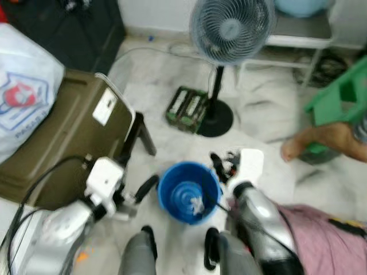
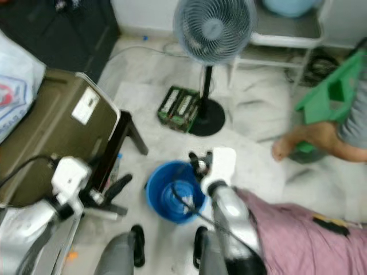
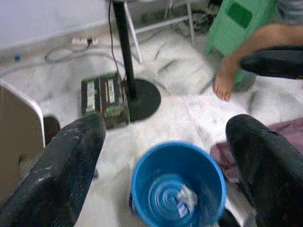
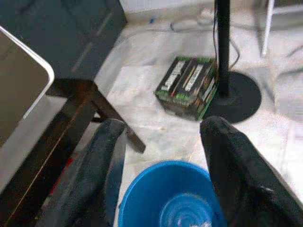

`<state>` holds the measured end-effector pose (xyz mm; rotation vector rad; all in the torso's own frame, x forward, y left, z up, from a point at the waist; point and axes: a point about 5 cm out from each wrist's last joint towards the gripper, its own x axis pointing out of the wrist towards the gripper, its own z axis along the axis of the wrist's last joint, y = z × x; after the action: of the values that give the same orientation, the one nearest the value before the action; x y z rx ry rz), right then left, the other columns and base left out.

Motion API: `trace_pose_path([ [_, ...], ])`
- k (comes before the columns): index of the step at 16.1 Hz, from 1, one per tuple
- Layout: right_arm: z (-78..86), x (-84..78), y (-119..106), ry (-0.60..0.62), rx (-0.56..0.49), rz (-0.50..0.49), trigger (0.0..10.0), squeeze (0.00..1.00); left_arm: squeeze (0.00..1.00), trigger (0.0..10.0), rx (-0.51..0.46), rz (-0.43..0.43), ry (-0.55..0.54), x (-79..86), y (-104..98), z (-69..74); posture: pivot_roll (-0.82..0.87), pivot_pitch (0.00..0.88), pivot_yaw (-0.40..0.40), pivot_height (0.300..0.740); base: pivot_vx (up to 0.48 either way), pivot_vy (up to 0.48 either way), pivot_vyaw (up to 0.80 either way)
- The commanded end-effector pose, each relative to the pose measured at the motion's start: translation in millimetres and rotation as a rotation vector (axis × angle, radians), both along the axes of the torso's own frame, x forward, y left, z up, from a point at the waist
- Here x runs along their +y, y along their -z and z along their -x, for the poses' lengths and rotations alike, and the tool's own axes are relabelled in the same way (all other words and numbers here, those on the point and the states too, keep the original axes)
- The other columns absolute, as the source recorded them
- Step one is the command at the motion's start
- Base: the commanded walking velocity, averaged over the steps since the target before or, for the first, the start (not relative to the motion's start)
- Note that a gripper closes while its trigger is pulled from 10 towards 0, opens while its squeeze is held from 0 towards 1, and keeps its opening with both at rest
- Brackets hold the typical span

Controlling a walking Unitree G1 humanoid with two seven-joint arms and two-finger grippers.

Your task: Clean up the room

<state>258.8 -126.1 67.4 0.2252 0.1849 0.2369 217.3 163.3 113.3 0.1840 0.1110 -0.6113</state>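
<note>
A blue bucket (image 1: 172, 186) stands on the marble floor right in front of me, with a crumpled white scrap (image 1: 198, 203) lying on its bottom. My left gripper (image 1: 137, 197) hangs just left of the bucket's rim. Its fingers (image 3: 71, 161) are spread wide, so it is open with nothing between them. My right gripper (image 1: 223, 163) is at the bucket's far right rim, above the floor. Its fingers (image 4: 227, 161) are apart too, open and empty. Both wrist views look down over the bucket (image 3: 156, 170), (image 4: 156, 189).
A standing fan (image 1: 229, 28) with a round black base (image 1: 215, 120) stands beyond the bucket, next to a green-black box (image 1: 186, 109). At left are an olive case (image 1: 63, 132) and a white bag (image 1: 23, 97). A person's foot (image 1: 298, 149), a green stool (image 1: 338, 97) and a pink cloth (image 1: 327, 235) lie right.
</note>
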Motion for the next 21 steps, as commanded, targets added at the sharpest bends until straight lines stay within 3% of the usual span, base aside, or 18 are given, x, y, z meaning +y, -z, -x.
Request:
trace_pose_path([
  [1,7.1,0.5,-9,-0.021,-0.025,-0.04,10.0,1.0,0.0,10.0,0.026,-0.032,-0.048,4.4,10,-1.9,0.05,0.154,0.025,0.74,0.0,0.0,0.0],
  [3,32.9,-24.4,-22,0.0,-0.016,-0.039,10.0,1.0,0.0,10.0,0.003,-0.062,-0.099,2.8,17,-18.7,-0.01,0.102,0.036,0.74,0.0,0.0,0.0],
  [5,45.2,-40.2,-19,0.033,-0.008,0.0,10.0,1.0,0.0,10.0,-0.027,-0.058,-0.13,0.0,19,-27.8,-0.03,0.079,0.04,0.74,0.0,0.0,0.0],
  [7,56.1,-49.4,-18,0.085,-0.015,0.013,10.0,1.0,0.0,10.0,-0.051,-0.027,-0.231,7.8,21,-30.0,-0.05,0.045,0.037,0.74,0.0,0.0,0.0],
  [9,56.4,-52.0,-20,0.111,-0.019,0.048,10.0,1.0,0.0,10.0,-0.067,-0.02,-0.337,19.9,27,-27.6,-0.07,0.004,0.031,0.74,0.0,0.0,0.0],
  [10,54.3,-52.8,-21,0.107,-0.027,0.071,10.0,0.37,0.0,10.0,-0.067,0.007,-0.385,23.7,29,-27.4,-0.07,0.0,0.02,0.74,0.0,0.0,0.8],
  [11,52.9,-53.2,-22,0.106,-0.033,0.085,10.0,0.0,0.0,10.0,-0.067,0.013,-0.393,24.0,29,-27.3,-0.07,0.0,0.018,0.74,0.0,0.0,0.8],
  [13,48.9,-49.3,-26,0.08,-0.063,0.114,10.0,0.0,0.0,10.0,-0.085,0.019,-0.459,28.1,31,-27.7,-0.07,0.0,0.033,0.74,0.0,0.0,0.8],
  [17,41.6,-47.3,-29,0.081,-0.078,0.105,10.0,0.0,0.0,10.0,-0.103,-0.005,-0.417,23.2,30,-29.5,-0.06,0.0,0.02,0.74,0.0,0.0,0.8],
  [19,35.5,-43.6,-32,0.043,-0.097,0.134,10.0,0.0,0.0,10.0,-0.115,-0.009,-0.453,31.7,30,-32.7,-0.07,0.001,0.003,0.74,0.0,0.0,0.8],
  [21,33.9,-48.7,-34,0.058,-0.098,0.124,10.0,0.0,0.0,10.0,-0.115,-0.004,-0.45,30.2,31,-32.4,-0.07,0.005,0.005,0.74,0.0,0.0,0.8],
])
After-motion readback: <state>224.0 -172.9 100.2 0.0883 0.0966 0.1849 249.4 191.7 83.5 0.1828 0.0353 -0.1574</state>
